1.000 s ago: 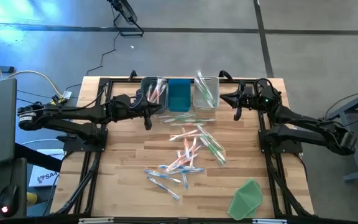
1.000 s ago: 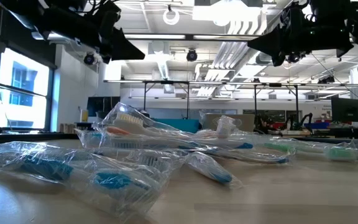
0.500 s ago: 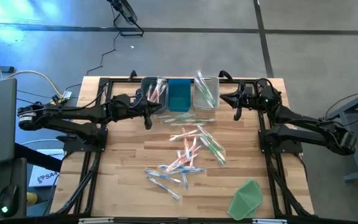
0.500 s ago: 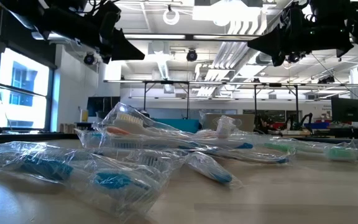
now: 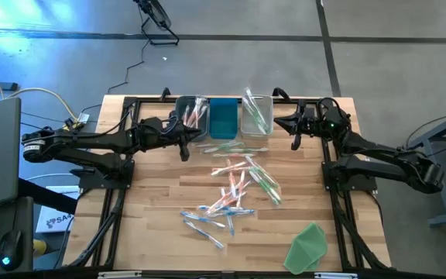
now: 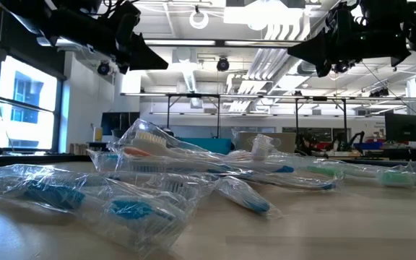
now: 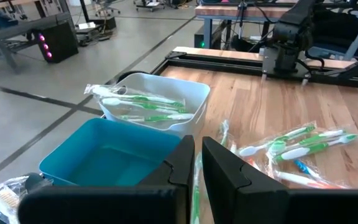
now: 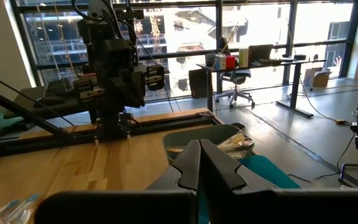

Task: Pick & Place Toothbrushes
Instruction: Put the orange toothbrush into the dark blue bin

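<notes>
Wrapped toothbrushes (image 5: 238, 186) in pink, blue and green lie loose on the middle of the wooden table, and show close up in the low view (image 6: 193, 162). At the far edge stand three bins: a dark grey one (image 5: 192, 112) with pink brushes, a teal one (image 5: 223, 118), and a white one (image 7: 148, 124) with green brushes (image 7: 145, 106). My left gripper (image 7: 197, 158) hovers level above the bins' left end. Its fingers leave only a slit, with nothing gripped that I can see. My right gripper (image 8: 199, 155) hovers level at the bins' right end, shut and empty.
A flat green sheet (image 5: 308, 246) lies at the near right corner. Black frame rails (image 5: 114, 209) run along both sides of the table under the arms. Bare wood (image 5: 161, 194) shows left of the pile. A few green brushes (image 5: 235, 147) lie just before the bins.
</notes>
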`<state>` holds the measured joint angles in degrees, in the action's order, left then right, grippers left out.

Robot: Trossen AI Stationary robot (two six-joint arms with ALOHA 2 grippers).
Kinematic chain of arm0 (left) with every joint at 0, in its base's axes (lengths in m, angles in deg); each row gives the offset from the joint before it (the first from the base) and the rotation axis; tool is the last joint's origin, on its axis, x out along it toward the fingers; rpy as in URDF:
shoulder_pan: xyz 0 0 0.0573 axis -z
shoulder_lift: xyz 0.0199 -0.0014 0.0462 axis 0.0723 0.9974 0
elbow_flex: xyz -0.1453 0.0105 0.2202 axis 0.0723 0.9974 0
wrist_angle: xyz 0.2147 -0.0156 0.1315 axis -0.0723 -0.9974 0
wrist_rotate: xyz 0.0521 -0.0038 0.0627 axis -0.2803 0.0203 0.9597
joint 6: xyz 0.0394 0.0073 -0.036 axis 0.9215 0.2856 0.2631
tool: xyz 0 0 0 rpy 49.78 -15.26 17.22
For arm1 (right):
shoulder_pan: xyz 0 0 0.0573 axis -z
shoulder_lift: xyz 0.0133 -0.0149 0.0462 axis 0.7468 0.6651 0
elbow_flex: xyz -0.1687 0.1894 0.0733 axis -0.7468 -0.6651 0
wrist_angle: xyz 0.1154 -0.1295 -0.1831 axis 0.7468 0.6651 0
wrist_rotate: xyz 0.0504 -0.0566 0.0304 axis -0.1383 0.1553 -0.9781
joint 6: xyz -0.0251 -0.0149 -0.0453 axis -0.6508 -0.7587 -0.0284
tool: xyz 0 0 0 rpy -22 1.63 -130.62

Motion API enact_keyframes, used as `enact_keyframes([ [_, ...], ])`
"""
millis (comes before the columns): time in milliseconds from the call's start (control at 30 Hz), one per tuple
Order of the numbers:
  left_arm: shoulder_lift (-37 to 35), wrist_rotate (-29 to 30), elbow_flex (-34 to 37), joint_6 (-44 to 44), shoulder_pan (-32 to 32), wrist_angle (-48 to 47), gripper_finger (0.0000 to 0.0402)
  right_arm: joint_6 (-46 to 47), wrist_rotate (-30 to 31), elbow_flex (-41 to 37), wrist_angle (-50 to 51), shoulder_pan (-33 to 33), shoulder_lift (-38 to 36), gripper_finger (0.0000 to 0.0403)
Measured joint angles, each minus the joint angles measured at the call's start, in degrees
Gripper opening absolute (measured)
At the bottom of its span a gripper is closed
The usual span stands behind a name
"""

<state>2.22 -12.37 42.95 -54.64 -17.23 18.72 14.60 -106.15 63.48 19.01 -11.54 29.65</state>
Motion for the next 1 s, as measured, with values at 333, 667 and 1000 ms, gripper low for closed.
enact_keyframes([
  [333,0.02,-9.38,-0.04,-1.49,0.00,0.02,0.0025,0.00,0.00,0.02,0.01,0.00,0.00,0.0002],
  [667,0.02,-18.32,-0.04,-6.42,0.00,-0.44,0.0025,0.00,-0.20,0.02,0.42,-0.02,0.02,0.0002],
  [1000,0.48,-4.95,-0.07,-14.41,8.30,1.00,0.0025,-0.09,-0.20,0.02,0.45,0.00,0.02,0.0002],
])
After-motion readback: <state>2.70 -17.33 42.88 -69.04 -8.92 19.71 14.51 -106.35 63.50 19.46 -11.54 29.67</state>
